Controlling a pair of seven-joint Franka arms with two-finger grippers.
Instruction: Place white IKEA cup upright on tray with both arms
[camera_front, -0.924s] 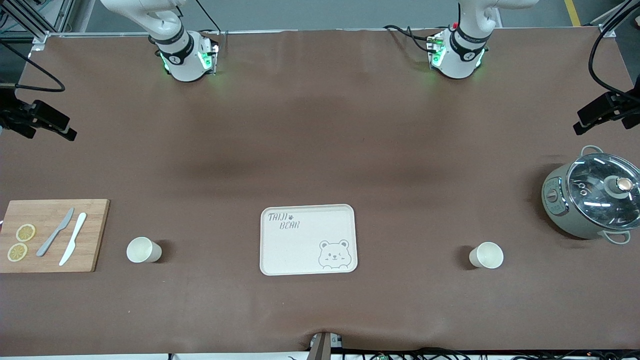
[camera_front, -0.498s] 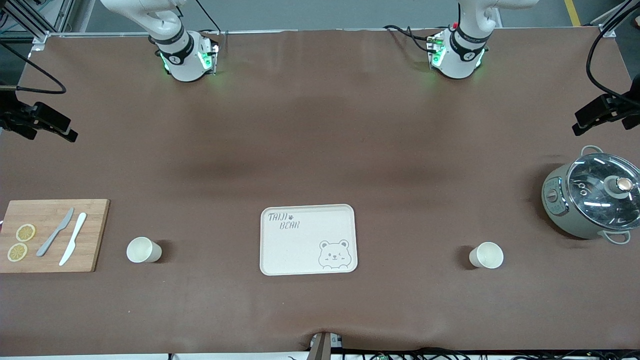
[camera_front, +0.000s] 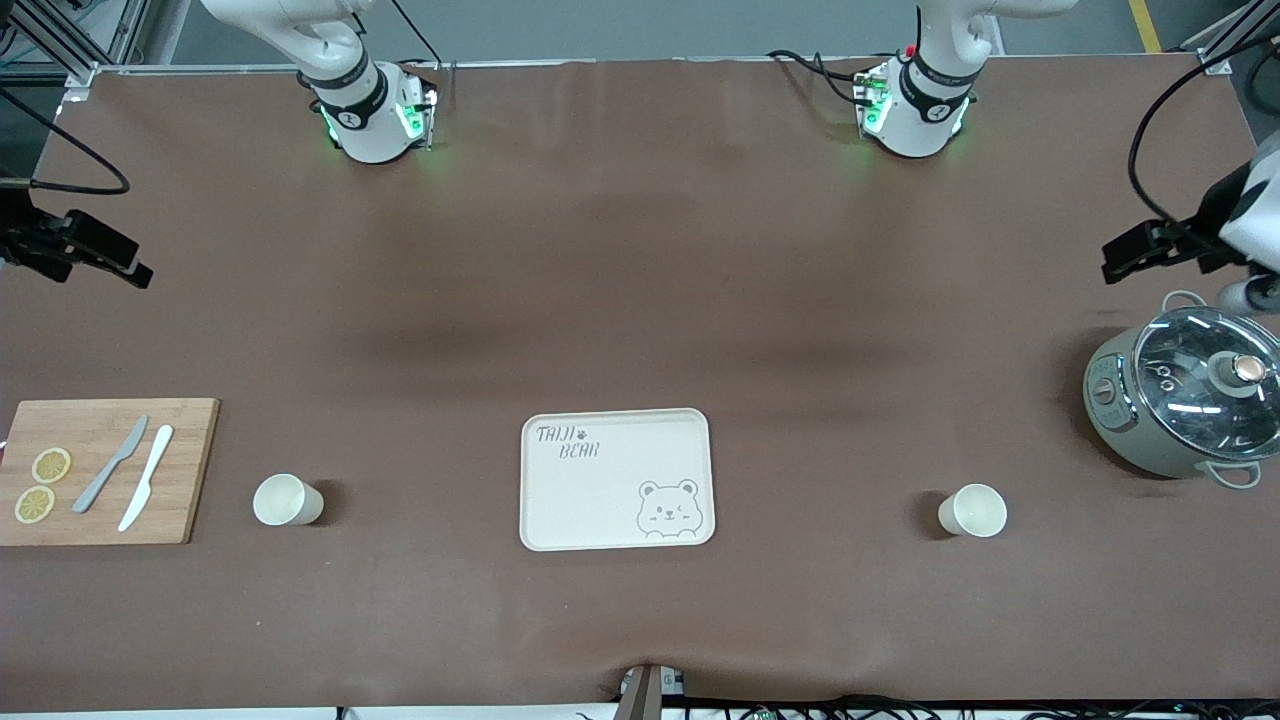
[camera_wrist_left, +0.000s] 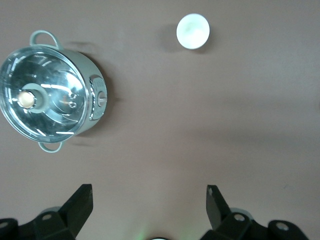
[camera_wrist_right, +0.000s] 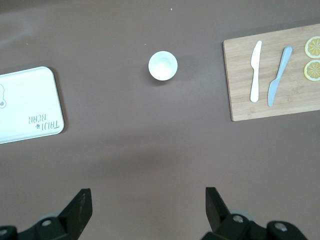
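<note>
The cream tray (camera_front: 615, 480) with the "TAIJI BEAR" print lies mid-table, near the front camera; nothing is on it. One white cup (camera_front: 287, 500) stands mouth up beside it toward the right arm's end. A second white cup (camera_front: 973, 510) stands mouth up toward the left arm's end. My left gripper (camera_front: 1135, 255) hangs high over the table near the pot, open and empty (camera_wrist_left: 149, 187); its view shows the second cup (camera_wrist_left: 193, 31). My right gripper (camera_front: 100, 258) hangs high over its end of the table, open and empty (camera_wrist_right: 148, 190); its view shows the first cup (camera_wrist_right: 163, 65) and the tray's corner (camera_wrist_right: 27, 105).
A grey-green pot with a glass lid (camera_front: 1185, 400) stands at the left arm's end. A wooden cutting board (camera_front: 185, 470) at the right arm's end holds two knives (camera_front: 130, 475) and two lemon slices (camera_front: 42, 485).
My left gripper has come down a little, and its white wrist now shows. The right gripper has barely shifted. Cups and tray have not moved.
</note>
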